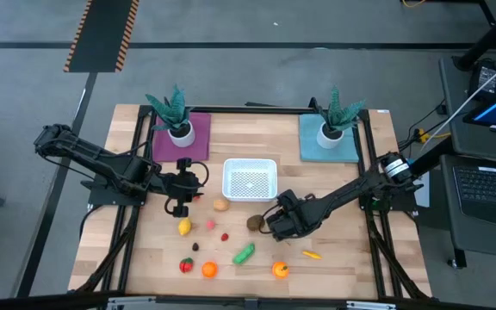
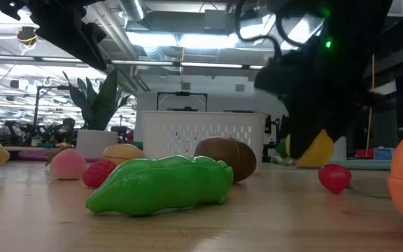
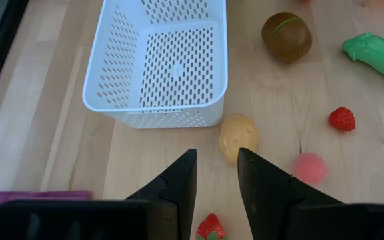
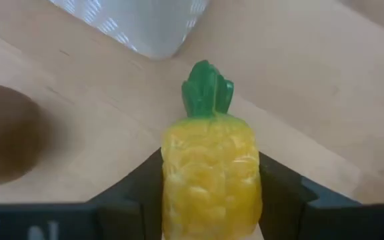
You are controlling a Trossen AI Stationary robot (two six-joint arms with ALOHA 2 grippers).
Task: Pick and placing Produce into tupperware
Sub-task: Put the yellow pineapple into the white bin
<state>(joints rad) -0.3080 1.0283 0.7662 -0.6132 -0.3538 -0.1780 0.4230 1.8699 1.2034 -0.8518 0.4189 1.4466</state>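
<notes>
The white perforated tupperware (image 1: 250,179) stands at the table's middle. Produce lies on the near side of it: a tan piece (image 1: 220,205), a brown one (image 1: 254,222), a yellow one (image 1: 184,227), an elongated green one (image 1: 244,253) and two orange ones (image 1: 280,269). My right gripper (image 1: 278,222) is beside the brown piece, shut on a yellow toy pineapple (image 4: 211,180). My left gripper (image 3: 215,167) is open above the table, left of the tupperware (image 3: 159,67), with the tan piece (image 3: 239,137) just ahead of its fingers. It touches nothing. My right gripper pinches the toy pineapple by the two sides of its yellow body (image 4: 179,167), one finger (image 4: 282,187) on each side. The green crown (image 4: 207,90) points forward, away from the wrist, toward the tupperware's corner (image 4: 145,27). Whether the pineapple is clear of the table, I cannot tell.
Two spiky potted plants stand at the far side, one on a purple mat (image 1: 181,136) and one on a teal mat (image 1: 329,138). Small red pieces (image 3: 342,119) and a pink one (image 3: 310,167) lie between the grippers. Bare wood shows near the table's left and right edges.
</notes>
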